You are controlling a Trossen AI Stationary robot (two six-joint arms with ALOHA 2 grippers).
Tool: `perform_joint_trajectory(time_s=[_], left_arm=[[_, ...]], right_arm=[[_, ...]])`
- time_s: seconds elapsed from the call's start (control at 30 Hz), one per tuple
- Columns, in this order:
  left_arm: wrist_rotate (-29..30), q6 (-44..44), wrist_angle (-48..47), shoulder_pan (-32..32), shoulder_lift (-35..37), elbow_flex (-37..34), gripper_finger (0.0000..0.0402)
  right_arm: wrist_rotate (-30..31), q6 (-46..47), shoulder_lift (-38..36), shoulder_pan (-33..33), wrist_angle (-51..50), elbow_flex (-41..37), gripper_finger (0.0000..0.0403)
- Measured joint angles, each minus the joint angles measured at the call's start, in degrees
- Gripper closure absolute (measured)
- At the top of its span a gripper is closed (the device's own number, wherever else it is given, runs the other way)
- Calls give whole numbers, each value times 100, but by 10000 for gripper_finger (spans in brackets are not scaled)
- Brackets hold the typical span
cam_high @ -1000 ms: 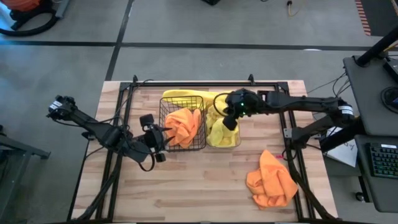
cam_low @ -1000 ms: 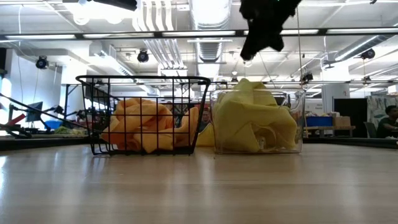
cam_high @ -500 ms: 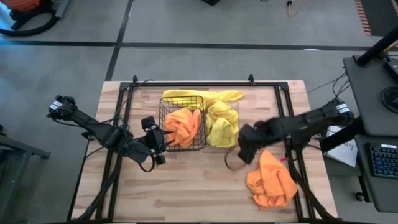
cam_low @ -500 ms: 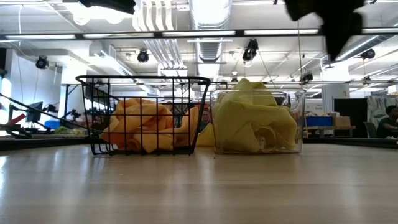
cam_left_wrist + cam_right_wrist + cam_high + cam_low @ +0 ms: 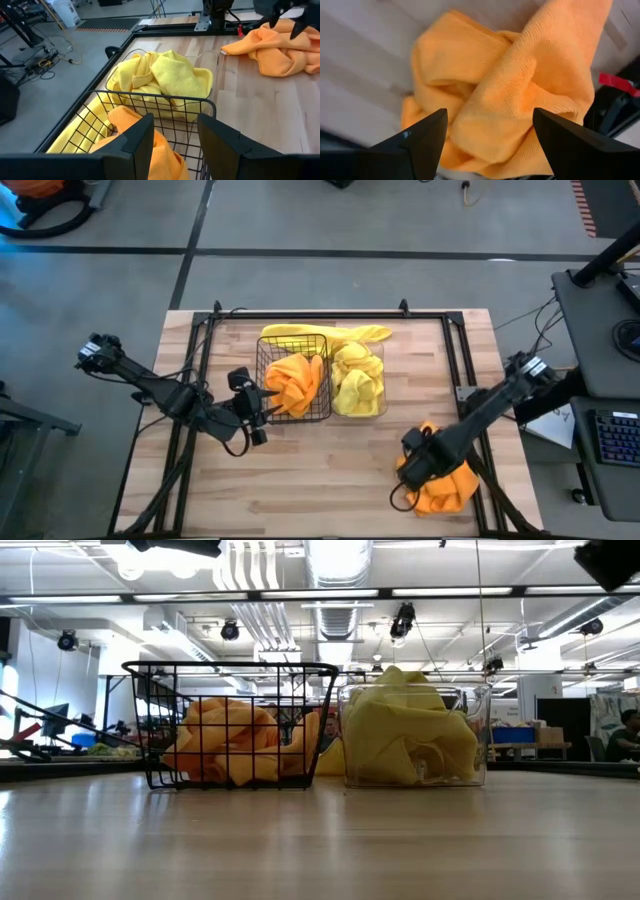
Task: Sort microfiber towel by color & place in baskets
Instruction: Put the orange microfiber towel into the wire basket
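Observation:
The black wire basket (image 5: 295, 385) holds orange towels (image 5: 145, 150). Next to it on the right, the clear bin (image 5: 358, 386) is heaped with yellow towels (image 5: 410, 735). One yellow towel (image 5: 325, 334) lies on the table behind both baskets. A loose pile of orange towels (image 5: 440, 480) rests on the table at the near right. My right gripper (image 5: 490, 130) hovers open right over that pile, one finger on either side of its folds. My left gripper (image 5: 172, 135) stands open beside the wire basket's left wall (image 5: 260, 385).
A black metal frame (image 5: 300, 313) runs round the table's edges. Bare wood lies in front of the baskets (image 5: 310, 470). In the low view the room with desks and lamps shows beyond the table's far edge.
My right gripper has swung from above the clear bin toward the table's near right corner and has come down over the orange pile. The towels in the baskets have stayed where they were.

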State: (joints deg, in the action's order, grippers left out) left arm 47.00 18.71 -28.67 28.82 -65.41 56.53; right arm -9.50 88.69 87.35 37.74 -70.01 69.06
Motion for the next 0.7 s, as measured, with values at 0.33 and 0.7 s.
perform_joint_trajectory(time_s=[0.33,0.7], left_arm=[[-2,36,11,2,0,0,265],[-5,34,31,2,0,0,265]], right_arm=[[3,-328,789,75,-22,-24,202],[52,-605,591,61,-191,66,388]])
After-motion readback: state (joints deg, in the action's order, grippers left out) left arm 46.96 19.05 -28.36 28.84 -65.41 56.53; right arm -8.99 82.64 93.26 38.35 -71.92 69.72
